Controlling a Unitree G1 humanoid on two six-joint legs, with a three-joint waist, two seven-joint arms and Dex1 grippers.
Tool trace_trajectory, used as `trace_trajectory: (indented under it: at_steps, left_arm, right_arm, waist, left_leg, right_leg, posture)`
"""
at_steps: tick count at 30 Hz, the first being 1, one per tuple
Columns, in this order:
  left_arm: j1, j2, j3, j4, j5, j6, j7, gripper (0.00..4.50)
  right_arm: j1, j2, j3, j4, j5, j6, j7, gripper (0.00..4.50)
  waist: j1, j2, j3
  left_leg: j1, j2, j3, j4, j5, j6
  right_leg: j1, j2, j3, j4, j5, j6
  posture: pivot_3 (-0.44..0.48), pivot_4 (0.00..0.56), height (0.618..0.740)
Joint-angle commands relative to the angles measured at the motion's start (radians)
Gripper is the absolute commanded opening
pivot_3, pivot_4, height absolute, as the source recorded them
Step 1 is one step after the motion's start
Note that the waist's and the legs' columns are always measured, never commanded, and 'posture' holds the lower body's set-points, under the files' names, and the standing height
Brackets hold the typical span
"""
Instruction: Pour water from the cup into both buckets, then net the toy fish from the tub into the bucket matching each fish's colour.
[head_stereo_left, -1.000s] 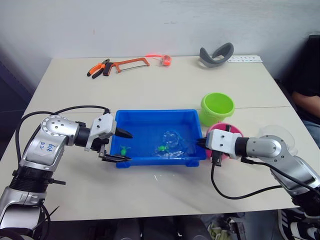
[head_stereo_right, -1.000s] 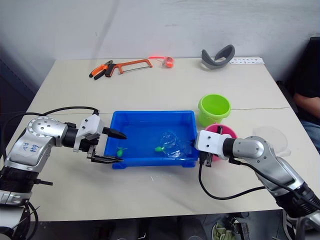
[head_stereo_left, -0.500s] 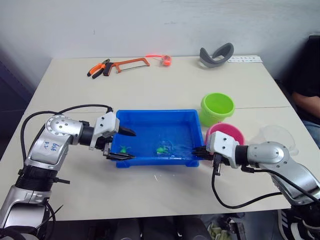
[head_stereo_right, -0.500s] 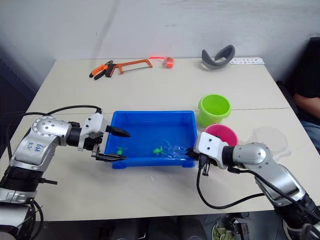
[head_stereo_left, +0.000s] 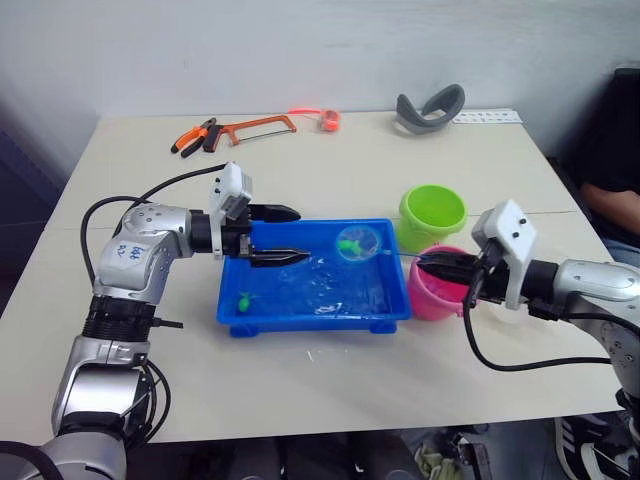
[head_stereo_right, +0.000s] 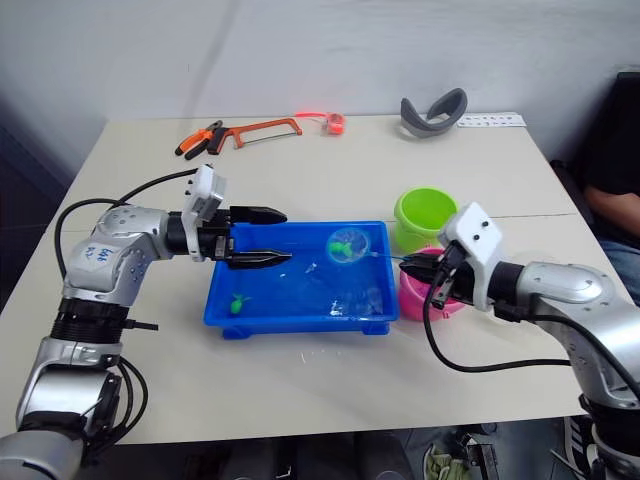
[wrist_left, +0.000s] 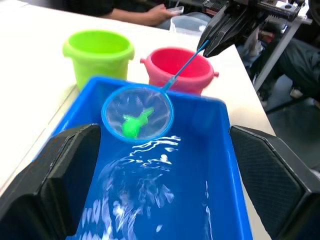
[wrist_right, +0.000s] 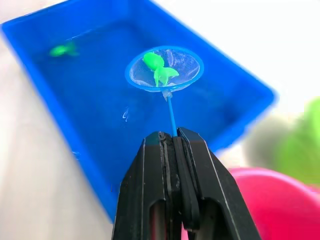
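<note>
Both arms wear silver-grey metal shells with rounded joint housings, and the left arm's forearm shell carries handwritten blue marks. Black ribbed collars sit at the joints. A white angular block caps each wrist, with the left gripper (head_stereo_left: 282, 235) and right gripper (head_stereo_left: 432, 264) each ending in two black tapered fingers. Thick black cables loop loose beside both forearms.

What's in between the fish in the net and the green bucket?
Just the far right corner rim of the tub. The left wrist view shows the green fish inside the net, with the green bucket standing just beyond that rim.
</note>
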Motion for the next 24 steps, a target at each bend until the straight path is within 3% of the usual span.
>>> trace_trajectory:
  at_steps: [1, 6, 12, 20, 24]
  left_arm:
    - [-0.094, -0.104, -0.009, 0.082, 0.0, -0.041, 0.045, 4.45]
    - [-0.125, -0.148, -0.036, 0.111, 0.015, -0.073, 0.027, 4.45]
    - [-0.13, -0.16, -0.041, 0.124, 0.024, -0.092, 0.022, 4.45]
    - [-0.122, -0.154, -0.035, 0.107, 0.021, -0.093, 0.029, 4.45]
    - [-0.115, -0.148, -0.029, 0.095, 0.019, -0.089, 0.036, 4.45]
  right_arm:
    - [-0.036, -0.158, -0.216, 0.0, -0.034, 0.024, -0.016, 0.0]
    - [-0.03, -0.246, -0.247, 0.094, -0.13, -0.048, -0.026, 0.0]
    - [-0.005, -0.302, -0.156, 0.191, -0.312, -0.28, -0.024, 0.0]
    - [-0.032, -0.373, 0.076, 0.392, -0.706, -0.861, -0.052, 0.0]
    - [-0.085, -0.431, 0.178, 0.502, -0.955, -1.174, -0.144, 0.0]
  waist:
    - [0.001, 0.001, 0.0]
    - [0.002, 0.0, 0.0]
    - [-0.003, 0.0, 0.0]
    - [-0.002, 0.0, 0.0]
    - [-0.003, 0.001, 0.0]
  left_leg:
    - [0.0, 0.001, 0.0, 0.0, 0.0, 0.0]
    - [0.0, 0.0, 0.0, 0.0, 0.0, 0.0]
    - [0.0, 0.0, 0.002, -0.001, 0.0, 0.0]
    - [0.0, 0.0, 0.003, -0.001, 0.0, 0.0]
    - [0.0, 0.0, 0.003, -0.001, 0.0, 0.0]
  right_leg:
    - [0.0, 0.0, 0.0, 0.0, 0.0, 0.0]
    - [0.0, 0.0, 0.0, -0.001, 0.0, 0.0]
    - [-0.001, 0.001, 0.002, -0.001, 0.0, 0.0]
    - [-0.001, 0.001, 0.002, -0.001, 0.0, 0.0]
    - [-0.002, 0.001, 0.002, -0.001, 0.0, 0.0]
  posture:
    - [0.0, 0.15, 0.74]
    - [0.0, 0.15, 0.74]
    - [0.0, 0.15, 0.74]
    - [0.0, 0.15, 0.74]
    - [0.0, 0.15, 0.74]
